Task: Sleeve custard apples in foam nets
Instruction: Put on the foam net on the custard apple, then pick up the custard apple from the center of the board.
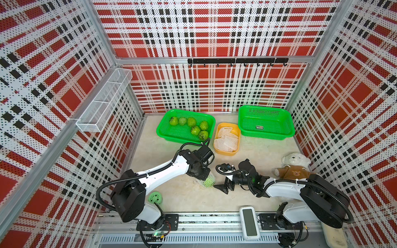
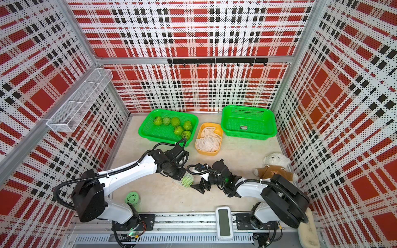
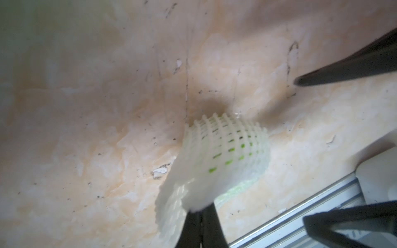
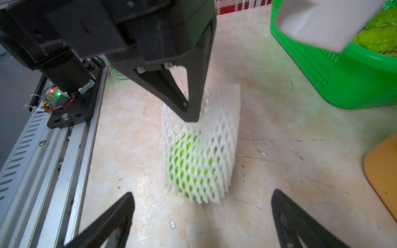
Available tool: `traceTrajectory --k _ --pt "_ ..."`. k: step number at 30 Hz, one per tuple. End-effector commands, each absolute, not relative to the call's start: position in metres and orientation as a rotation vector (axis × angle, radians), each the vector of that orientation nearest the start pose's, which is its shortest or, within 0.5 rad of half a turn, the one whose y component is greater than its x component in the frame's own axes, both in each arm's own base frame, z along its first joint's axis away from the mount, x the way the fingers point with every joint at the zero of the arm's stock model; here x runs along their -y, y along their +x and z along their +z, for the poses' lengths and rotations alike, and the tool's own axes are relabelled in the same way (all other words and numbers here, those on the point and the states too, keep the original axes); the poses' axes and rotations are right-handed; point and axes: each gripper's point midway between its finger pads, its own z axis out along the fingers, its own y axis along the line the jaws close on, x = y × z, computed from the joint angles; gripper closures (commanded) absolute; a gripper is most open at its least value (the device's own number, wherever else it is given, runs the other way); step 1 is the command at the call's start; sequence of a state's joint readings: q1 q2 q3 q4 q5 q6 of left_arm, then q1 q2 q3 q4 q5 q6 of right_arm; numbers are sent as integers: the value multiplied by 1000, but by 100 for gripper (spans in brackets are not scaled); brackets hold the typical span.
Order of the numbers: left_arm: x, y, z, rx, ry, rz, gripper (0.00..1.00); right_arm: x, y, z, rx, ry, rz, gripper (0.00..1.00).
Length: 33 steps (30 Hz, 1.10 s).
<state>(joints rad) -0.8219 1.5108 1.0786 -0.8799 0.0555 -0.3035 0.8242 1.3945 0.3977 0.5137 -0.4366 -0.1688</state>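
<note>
One custard apple (image 4: 189, 165) sits low inside a white foam net (image 4: 217, 137), at the tabletop in the middle; whether it touches the surface I cannot tell. My left gripper (image 4: 191, 116) is shut on the net's upper edge, pinching it from above (image 3: 200, 211). In both top views the netted fruit (image 1: 208, 182) (image 2: 186, 181) shows under the left wrist. My right gripper (image 4: 203, 194) (image 1: 221, 189) stands wide open just right of the fruit, touching nothing. Several bare custard apples (image 1: 195, 130) lie in a green basket (image 1: 163, 131). More foam nets (image 1: 226, 138) fill a yellow tray (image 1: 217, 148).
An empty green basket (image 1: 266, 134) stands at the back right. A white plush bear (image 1: 295, 163) sits by the right wall. A round green tub with a holed top lies near the left arm's base. A white device (image 1: 249, 222) rests on the front rail.
</note>
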Motion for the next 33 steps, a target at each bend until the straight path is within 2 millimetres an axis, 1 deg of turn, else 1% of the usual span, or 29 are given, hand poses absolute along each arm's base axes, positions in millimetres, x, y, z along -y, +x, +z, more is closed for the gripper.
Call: traceTrajectory --k 1,4,6,10,15,18,21,30,33 --pt "262 205 98 -2787 855 -311 100 -321 193 110 -1619 -1244 844 0" --pt "273 201 100 -2778 898 -323 100 -326 190 111 -1590 -1234 855 0" --pt "274 199 95 -2789 908 -319 100 -331 189 109 -1563 -1224 843 0" --pt "267 200 89 -2807 887 -296 100 -331 194 103 -1504 -1112 823 0" --pt "259 202 85 -2827 823 -337 100 -334 195 90 -1474 -1011 844 0" --pt "255 202 81 -2844 800 -363 100 -344 196 78 -1495 -1024 821 0" --pt "256 202 78 -2839 801 -381 100 -347 198 70 -1524 -1016 820 0" --pt "258 202 67 -2856 782 -398 100 -353 203 59 -1528 -1030 768 0" --pt "257 203 64 -2860 778 -390 100 -356 207 57 -1531 -1026 765 6"
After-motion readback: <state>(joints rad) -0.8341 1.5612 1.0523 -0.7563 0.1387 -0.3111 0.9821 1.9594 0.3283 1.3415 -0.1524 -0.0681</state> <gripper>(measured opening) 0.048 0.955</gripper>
